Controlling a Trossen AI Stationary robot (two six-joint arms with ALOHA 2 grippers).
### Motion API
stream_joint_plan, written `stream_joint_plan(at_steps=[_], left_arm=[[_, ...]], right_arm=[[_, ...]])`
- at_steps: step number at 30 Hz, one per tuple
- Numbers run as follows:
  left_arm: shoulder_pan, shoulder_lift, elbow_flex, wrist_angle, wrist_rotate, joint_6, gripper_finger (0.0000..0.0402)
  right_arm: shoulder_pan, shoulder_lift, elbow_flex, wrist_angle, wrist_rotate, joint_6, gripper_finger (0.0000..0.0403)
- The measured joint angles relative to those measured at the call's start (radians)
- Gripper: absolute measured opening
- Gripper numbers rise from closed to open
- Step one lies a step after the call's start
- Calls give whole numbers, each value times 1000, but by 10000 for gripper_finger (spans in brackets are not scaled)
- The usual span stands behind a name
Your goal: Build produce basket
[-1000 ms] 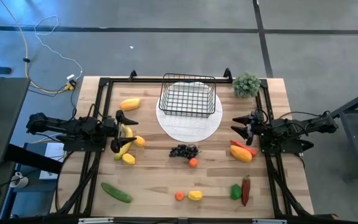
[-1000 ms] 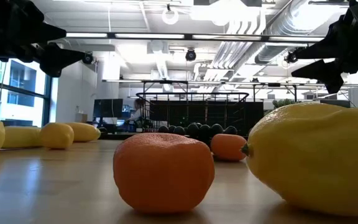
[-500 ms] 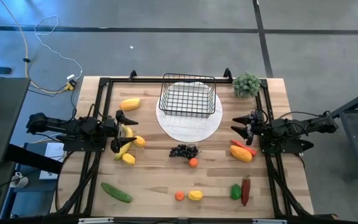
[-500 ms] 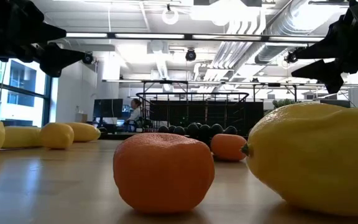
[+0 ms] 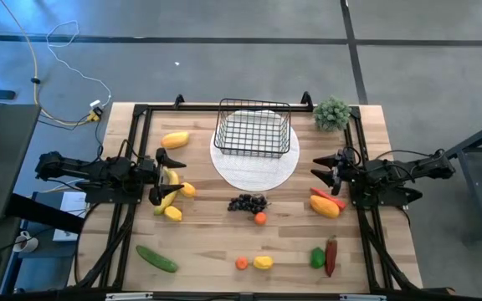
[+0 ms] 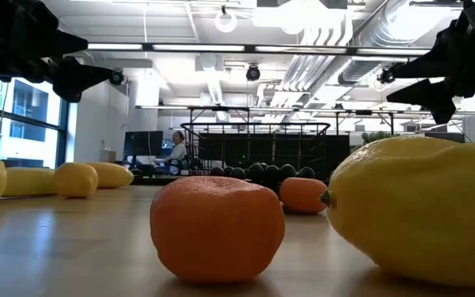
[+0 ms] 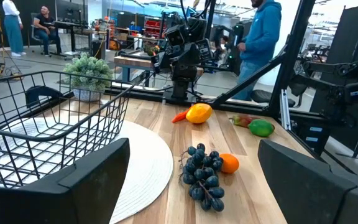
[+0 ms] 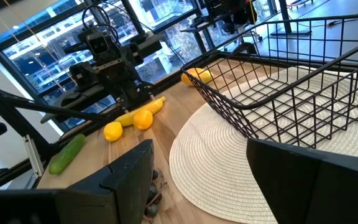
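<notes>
The black wire basket (image 5: 253,128) stands on a round white mat (image 5: 255,156) at the table's far middle; it also shows as basket (image 7: 48,121) and basket (image 8: 291,81). Toy produce lies scattered: banana (image 5: 168,186), lemons, dark grapes (image 5: 247,202) with an orange (image 5: 260,218), mango (image 5: 325,207), cucumber (image 5: 156,258), green pepper (image 5: 317,257), red chili (image 5: 331,255). My left gripper (image 5: 172,176) hovers open above the banana at the table's left. My right gripper (image 5: 326,170) hovers open at the right, above the mango's far side.
A green bushy plant (image 5: 332,112) sits at the far right corner. A black frame (image 5: 141,117) runs along the table's edges. An orange (image 6: 217,228) and a lemon (image 6: 419,210) lie close to the low camera. People stand and sit in the room beyond the table.
</notes>
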Motion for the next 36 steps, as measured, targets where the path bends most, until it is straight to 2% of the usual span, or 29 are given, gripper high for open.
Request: stream_joint_plan(at_steps=[7, 13, 18, 31, 36], left_arm=[[0, 0, 0, 0, 0, 0, 345], [0, 0, 0, 0, 0, 0, 345], [0, 0, 0, 0, 0, 0, 345], [0, 0, 0, 0, 0, 0, 345], [0, 0, 0, 0, 0, 0, 345]], right_arm=[[0, 0, 0, 0, -7, -4, 239], [0, 0, 5, -22, -106, -2, 240], [0, 24, 55, -115, -167, 26, 262], [0, 321, 295, -396, -274, 110, 360], [0, 447, 396, -551, -320, 220, 390]])
